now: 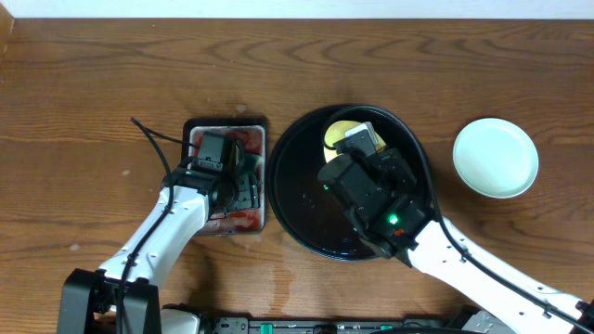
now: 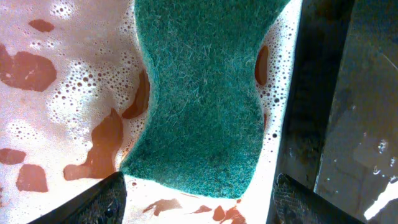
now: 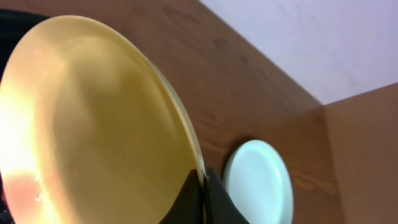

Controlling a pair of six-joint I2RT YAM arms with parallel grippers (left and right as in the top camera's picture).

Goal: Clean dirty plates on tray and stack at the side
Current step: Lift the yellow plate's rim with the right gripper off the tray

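My right gripper (image 3: 204, 180) is shut on the rim of the pale yellow plate (image 3: 93, 124), holding it tilted on edge. From overhead that plate (image 1: 339, 134) shows over the far part of the large black tray (image 1: 288, 199), mostly hidden under the right gripper (image 1: 364, 139). A light mint plate (image 1: 496, 156) lies flat on the table to the tray's right, and the same mint plate (image 3: 261, 186) appears behind the fingers. My left gripper (image 2: 200, 188) is open, low over a green sponge (image 2: 199, 93) in foamy reddish liquid. Its fingertips (image 2: 115, 190) flank the sponge's near end without touching.
The small rectangular dark tray (image 1: 227, 122) of reddish soapy liquid sits left of the black tray, with the left gripper (image 1: 215, 148) inside it. Its dark wall (image 2: 311, 93) runs close along the sponge's right side. Wet film glistens in the black tray's bottom.
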